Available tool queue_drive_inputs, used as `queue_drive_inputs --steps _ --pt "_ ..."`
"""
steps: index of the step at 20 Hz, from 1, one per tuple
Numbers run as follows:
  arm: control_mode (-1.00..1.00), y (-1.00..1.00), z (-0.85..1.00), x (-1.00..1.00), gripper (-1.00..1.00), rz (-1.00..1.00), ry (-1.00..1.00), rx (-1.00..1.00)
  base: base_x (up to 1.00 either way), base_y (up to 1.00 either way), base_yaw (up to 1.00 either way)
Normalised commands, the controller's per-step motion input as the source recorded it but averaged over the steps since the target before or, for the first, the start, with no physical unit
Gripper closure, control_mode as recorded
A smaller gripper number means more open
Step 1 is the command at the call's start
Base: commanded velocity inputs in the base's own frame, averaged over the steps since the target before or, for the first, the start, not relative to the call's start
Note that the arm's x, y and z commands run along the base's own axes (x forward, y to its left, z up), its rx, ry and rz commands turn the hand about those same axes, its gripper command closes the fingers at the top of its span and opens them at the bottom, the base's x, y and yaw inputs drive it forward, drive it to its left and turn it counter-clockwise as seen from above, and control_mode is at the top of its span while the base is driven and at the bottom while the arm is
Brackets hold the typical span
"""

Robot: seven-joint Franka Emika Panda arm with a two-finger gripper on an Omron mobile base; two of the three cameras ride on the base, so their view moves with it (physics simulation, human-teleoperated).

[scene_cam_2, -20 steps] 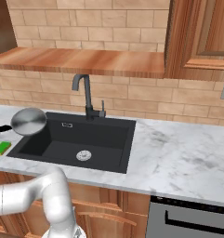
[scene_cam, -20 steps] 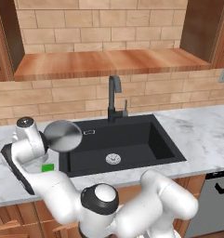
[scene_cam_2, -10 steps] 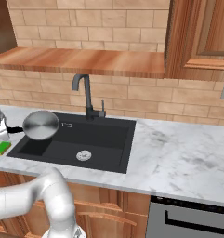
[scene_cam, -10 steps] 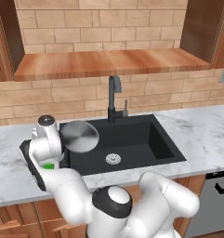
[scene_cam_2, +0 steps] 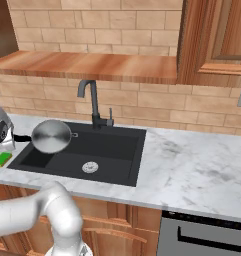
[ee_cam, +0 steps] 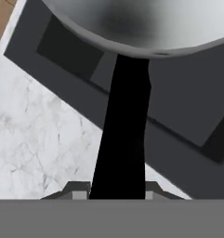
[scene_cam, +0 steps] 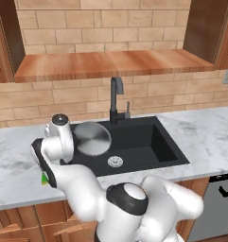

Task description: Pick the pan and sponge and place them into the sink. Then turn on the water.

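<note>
Pan (scene_cam: 91, 138), silver with a black handle (ee_cam: 120, 139), hangs in the air over the left end of the black sink (scene_cam: 148, 142). End effector (ee_cam: 117, 195) is clamped tight on the handle. The carrying step looks underway; next it needs lowering into the basin and releasing. Green sponge (scene_cam_2: 1, 159) waits on the table (scene_cam_2: 202, 165), left of the sink.

White glossy arm (scene_cam: 87, 189), fat rounded links, lower half of left base view. Dark grey joint ring (scene_cam: 127, 201) with a white cap at bottom centre. Black band (scene_cam: 42, 160) on the wrist link at left. Grey round cap (scene_cam: 60, 119) on top of the hand.
</note>
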Motion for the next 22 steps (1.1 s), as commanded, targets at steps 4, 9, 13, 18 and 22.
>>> queue_drive_inputs --steps 4,9,13,18,22 --pt "-1.00 -0.30 0.30 0.00 1.00 -0.16 0.01 0.06 0.00 0.00 0.00" --pt "-1.00 -0.35 0.04 0.00 1.00 -0.14 0.04 0.11 0.00 0.00 0.00" --pt "-1.00 -0.47 0.00 0.00 1.00 -0.10 0.07 0.13 0.00 0.00 0.00" --pt "-1.00 -0.53 0.00 0.02 1.00 -0.07 0.06 0.12 0.00 0.00 0.00" --pt "-1.00 -0.51 -0.10 0.05 1.00 -0.05 0.09 0.08 0.00 0.00 0.00"
